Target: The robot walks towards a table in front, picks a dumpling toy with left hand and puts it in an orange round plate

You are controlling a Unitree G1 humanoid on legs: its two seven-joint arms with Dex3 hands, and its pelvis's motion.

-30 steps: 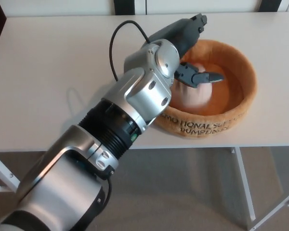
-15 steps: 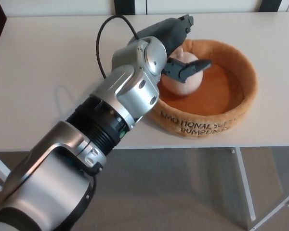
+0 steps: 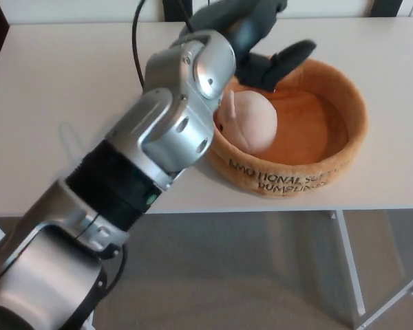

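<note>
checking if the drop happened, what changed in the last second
The left hand let go of the dumpling toy and lifted up and back, fingers now apart. The toy rests inside the orange plate. Plate and table stayed put.

Orange plush plate outer wall: "EMOTIONAL SU…" over "DUMPLINGS", black letters, partly cut off.

The plate looked like soft orange plush cloth with dark printed lettering. The dumpling seemed a matt, pale fabric, smooth. The arm was brushed silver metal, the robot hand dull black plastic. The surface was matt white, probably laminate.
</note>
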